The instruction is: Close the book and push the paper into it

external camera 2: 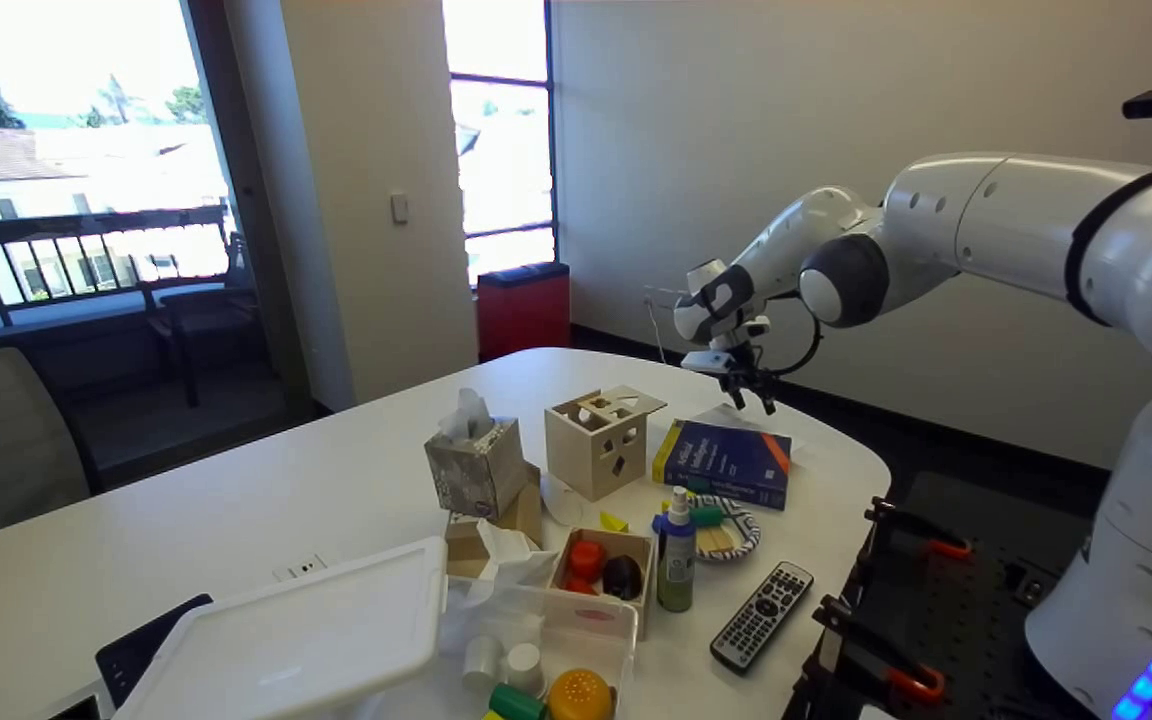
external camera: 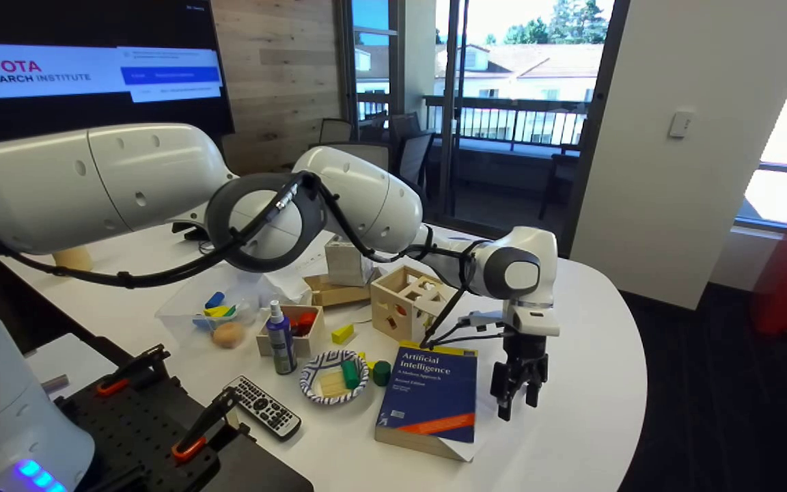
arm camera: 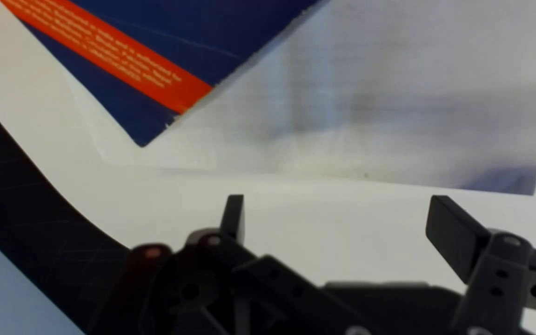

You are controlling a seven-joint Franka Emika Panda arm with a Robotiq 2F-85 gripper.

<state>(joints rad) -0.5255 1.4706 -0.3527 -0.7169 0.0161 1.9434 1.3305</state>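
Wrist view, gripper [arm camera: 338,211] parted wide, both exterior views, arm [external camera: 366,198] outstretched, end downward beside book [external camera: 427,393]

i count one robot arm [external camera: 366,195] with one gripper [arm camera: 335,218], and this gripper has two fingers [arm camera: 456,232]. on one table [external camera: 571,437] there are one book [external camera: 427,396], one sheet of paper [arm camera: 412,116], one wooden cube [external camera 2: 579,462] with holes, one small wooden box [external camera: 303,345], one tissue box [external camera 2: 479,470], one spray bottle [external camera: 281,345], one remote control [external camera 2: 762,617], one clear bin [external camera 2: 561,612] and one bowl [external camera: 307,378]. one green piece [external camera: 350,374] is in the bowl, another green piece [external camera: 381,373] just beside it. the clamps [external camera: 208,418] are two in both exterior views. there is one screen [external camera: 86,68].
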